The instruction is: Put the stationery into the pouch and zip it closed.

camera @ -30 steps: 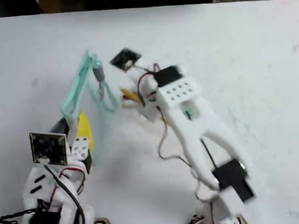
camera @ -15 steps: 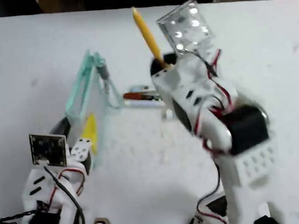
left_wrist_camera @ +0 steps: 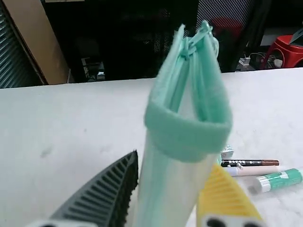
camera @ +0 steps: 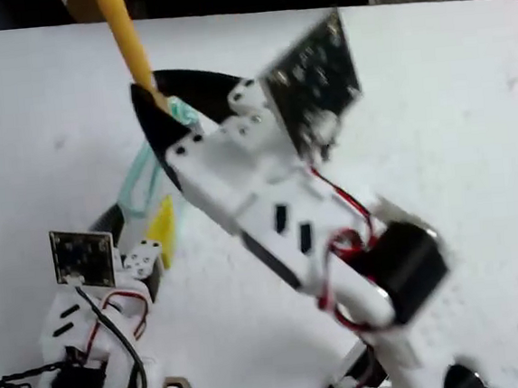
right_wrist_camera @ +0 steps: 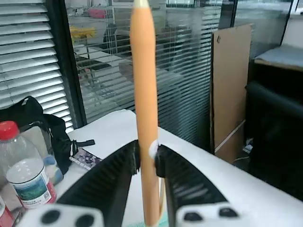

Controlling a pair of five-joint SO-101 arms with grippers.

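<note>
White tabletop (camera: 468,94), high view: right arm (camera: 279,210) hangs raised over the teal pouch (camera: 138,182) and covers part of it. Right end effector (camera: 149,96) is clenched on an orange pencil (camera: 123,38), whose top is cut off. Left end effector (camera: 138,227) pinches the pouch's near end.

Left wrist view: pouch stands upright, squeezed between 2 jaws, 1 grey, 1 yellow; its mouth is plain to see. Dark pen (left_wrist_camera: 248,163) and green-and-white tube (left_wrist_camera: 279,178) lie beside it.

Right wrist view: pencil upright in the grip; blinds (right_wrist_camera: 28,52) and bottle (right_wrist_camera: 21,175) behind.
</note>
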